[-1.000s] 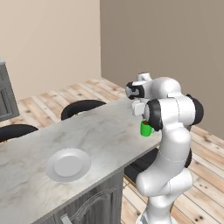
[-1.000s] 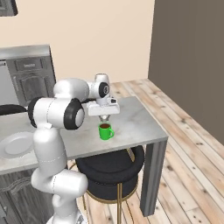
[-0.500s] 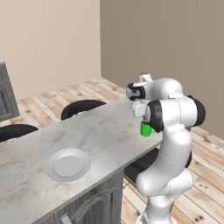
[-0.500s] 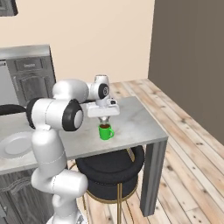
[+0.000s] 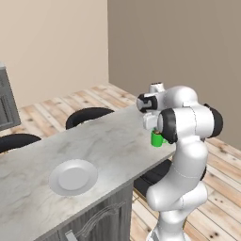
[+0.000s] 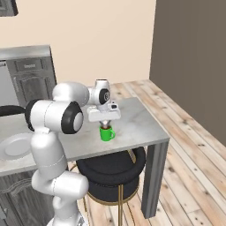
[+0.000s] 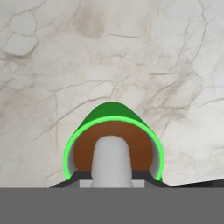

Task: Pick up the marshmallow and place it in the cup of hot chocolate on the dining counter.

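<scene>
The green mug [image 7: 112,113] of hot chocolate stands on the dining counter [image 7: 131,52] near its end. In the hand view the white marshmallow [image 7: 112,159] sits between my dark fingertips, right over the brown liquid. My gripper [image 7: 112,176] is shut on the marshmallow and points straight down. From the right base camera the gripper [image 6: 105,125] hangs just above the mug [image 6: 106,133], almost at its rim. In the left base view my forearm hides part of the mug [image 5: 156,139] and the gripper [image 5: 153,130].
A round white plate [image 5: 73,176] lies farther along the counter [image 5: 103,146], also seen as the plate [image 6: 15,145] at the left edge. Black round stools [image 5: 89,115] [image 6: 110,170] stand beside and under the slab. The counter's end edge [image 6: 152,132] is close to the mug.
The hand has come down a little with the marshmallow, closing the gap to the mug's rim. The mug and plate have stayed put.
</scene>
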